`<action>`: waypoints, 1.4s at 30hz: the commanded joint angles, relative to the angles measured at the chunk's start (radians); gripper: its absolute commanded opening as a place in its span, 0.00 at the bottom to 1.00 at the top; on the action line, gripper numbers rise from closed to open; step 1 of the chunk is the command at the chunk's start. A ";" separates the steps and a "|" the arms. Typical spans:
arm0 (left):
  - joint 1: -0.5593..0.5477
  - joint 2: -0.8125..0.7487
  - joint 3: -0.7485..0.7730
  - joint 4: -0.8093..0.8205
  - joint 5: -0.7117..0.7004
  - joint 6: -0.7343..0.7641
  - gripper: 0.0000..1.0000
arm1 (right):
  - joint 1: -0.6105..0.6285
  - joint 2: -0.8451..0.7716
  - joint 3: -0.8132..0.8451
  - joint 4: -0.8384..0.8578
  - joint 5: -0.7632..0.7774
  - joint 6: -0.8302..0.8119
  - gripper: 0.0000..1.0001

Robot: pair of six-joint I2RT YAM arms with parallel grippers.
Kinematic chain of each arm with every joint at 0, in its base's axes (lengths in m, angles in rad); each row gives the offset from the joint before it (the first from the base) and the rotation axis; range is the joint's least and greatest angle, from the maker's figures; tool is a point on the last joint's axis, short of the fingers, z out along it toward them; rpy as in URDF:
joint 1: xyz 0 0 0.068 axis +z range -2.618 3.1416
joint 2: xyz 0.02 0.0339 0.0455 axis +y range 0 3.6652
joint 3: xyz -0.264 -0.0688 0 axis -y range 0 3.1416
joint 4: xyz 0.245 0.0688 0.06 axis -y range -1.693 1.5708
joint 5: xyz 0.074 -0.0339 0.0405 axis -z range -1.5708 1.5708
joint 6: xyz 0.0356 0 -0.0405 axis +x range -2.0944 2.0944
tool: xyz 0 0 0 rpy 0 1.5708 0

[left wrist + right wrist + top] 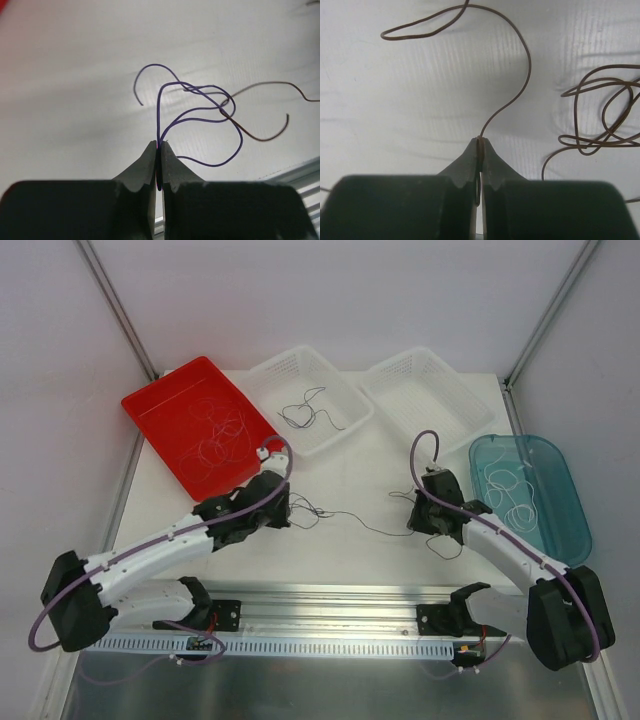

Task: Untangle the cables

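My left gripper (160, 144) is shut on a thin purple cable (200, 107) whose loops rise from the jaws and cross a brown cable (265, 135) on the white table. My right gripper (480, 140) is shut on the brown cable (520, 65), which curves up and left; more brown loops (605, 120) lie to its right. In the top view the left gripper (288, 512) and right gripper (415, 517) sit apart at the table's middle, with the thin cable (345, 517) strung between them.
A red tray (160, 405) with pale cables is at the back left. Two white baskets (345, 400) (460, 390) stand at the back, one holding a dark cable. A teal tray (570, 500) with white cables is at the right.
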 commanded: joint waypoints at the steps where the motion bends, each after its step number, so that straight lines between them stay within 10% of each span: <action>1: 0.102 -0.159 -0.012 -0.158 -0.038 0.073 0.00 | -0.032 -0.028 -0.009 -0.041 0.016 -0.021 0.01; 13: 0.315 -0.368 0.233 -0.499 -0.268 0.263 0.00 | -0.082 -0.019 -0.018 -0.044 -0.005 -0.021 0.01; 20: 0.315 -0.340 0.396 -0.478 -0.114 0.273 0.00 | -0.082 -0.034 -0.020 -0.035 -0.080 -0.037 0.01; 42: 0.409 0.653 1.134 -0.184 0.072 0.403 0.00 | 0.026 -0.214 0.054 -0.168 -0.125 -0.087 0.01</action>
